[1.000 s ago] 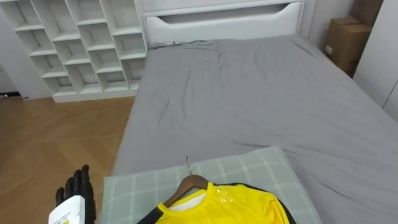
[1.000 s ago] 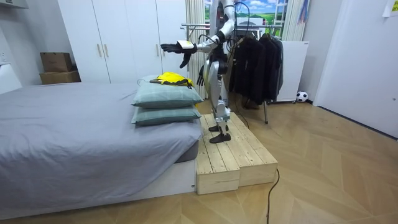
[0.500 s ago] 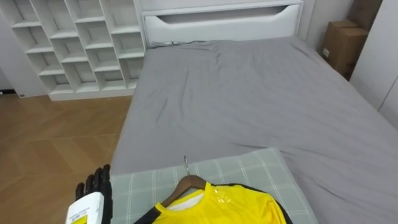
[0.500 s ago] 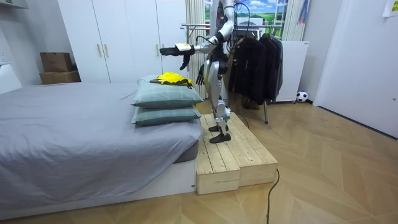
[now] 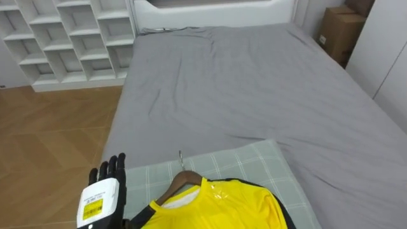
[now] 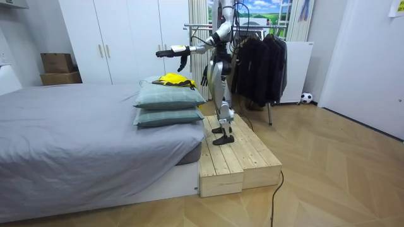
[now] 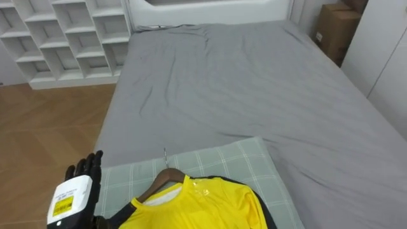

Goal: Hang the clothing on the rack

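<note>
Your yellow shirt (image 5: 216, 203) lies on its wooden hanger (image 5: 181, 181) on the top pillow (image 5: 248, 162), the hook pointing up the grey bed (image 5: 241, 83). Your left hand (image 5: 105, 191) hovers at the pillow's left edge, fingers straight, holding nothing. Your right hand (image 6: 205, 80) hangs by your side, open. Nothing lies between the left hand and the hanger. White shelves (image 5: 70, 38) and a cardboard box (image 5: 334, 32) stand well beyond the pillow.

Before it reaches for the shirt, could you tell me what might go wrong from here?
1. The open left hand hovers left of the wooden hanger, not touching it; the hook lies flat on the top pillow, so a grasp may catch pillowcase instead.
2. The yellow shirt rests on two stacked soft pillows; pressing down might shift them or slide the shirt off.
</note>
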### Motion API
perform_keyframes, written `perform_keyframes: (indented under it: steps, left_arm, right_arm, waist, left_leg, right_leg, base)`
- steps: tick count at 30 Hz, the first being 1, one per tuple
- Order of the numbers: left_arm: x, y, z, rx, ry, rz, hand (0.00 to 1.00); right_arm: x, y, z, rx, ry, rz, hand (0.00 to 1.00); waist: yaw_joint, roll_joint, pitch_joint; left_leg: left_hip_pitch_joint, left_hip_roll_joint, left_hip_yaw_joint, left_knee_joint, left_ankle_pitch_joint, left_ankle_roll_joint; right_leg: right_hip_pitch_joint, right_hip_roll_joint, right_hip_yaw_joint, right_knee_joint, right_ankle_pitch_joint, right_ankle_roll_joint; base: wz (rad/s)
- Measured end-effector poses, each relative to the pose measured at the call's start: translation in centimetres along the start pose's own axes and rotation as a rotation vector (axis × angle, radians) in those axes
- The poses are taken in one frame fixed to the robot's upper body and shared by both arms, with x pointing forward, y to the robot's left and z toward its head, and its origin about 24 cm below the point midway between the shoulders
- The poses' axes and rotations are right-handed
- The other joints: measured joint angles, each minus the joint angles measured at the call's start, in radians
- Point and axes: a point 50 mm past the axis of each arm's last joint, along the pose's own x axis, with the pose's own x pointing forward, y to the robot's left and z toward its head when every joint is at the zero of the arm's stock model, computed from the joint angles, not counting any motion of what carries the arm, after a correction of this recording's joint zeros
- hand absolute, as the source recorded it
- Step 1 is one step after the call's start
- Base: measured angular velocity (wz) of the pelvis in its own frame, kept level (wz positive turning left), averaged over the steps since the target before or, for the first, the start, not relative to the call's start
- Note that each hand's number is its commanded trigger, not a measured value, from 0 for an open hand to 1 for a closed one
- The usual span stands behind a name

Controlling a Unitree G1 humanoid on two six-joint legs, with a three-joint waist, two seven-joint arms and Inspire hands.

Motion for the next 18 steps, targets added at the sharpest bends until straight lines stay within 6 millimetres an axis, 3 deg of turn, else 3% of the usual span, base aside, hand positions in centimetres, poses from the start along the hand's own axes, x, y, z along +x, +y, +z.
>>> perform_keyframes:
  steps: [8,18]
  left_arm:
    - [-0.3,-0.8,-0.4,0.025,0.028,-0.040,0.00]
    - [0.3,-1.9,0.0,0.022,0.045,-0.090,0.00]
  right_arm:
    - [0.0,-0.1,-0.1,0.021,0.014,0.001,0.00]
    - [0.2,0.4,1.2,0.015,-0.014,0.019,0.00]
  waist:
    - [-0.007,0.004,-0.0020]
    - [-0.008,-0.006,0.0031]
  left_leg:
    - [0.002,0.000,0.001,-0.005,0.001,-0.001]
    - [-0.039,-0.001,-0.003,0.009,0.001,-0.001]
  right_leg:
    - [-0.003,0.000,0.001,-0.001,0.000,0.000]
    - [-0.035,-0.002,-0.002,0.001,0.000,0.000]
  base:
    - [0.00]
    - [0.00]
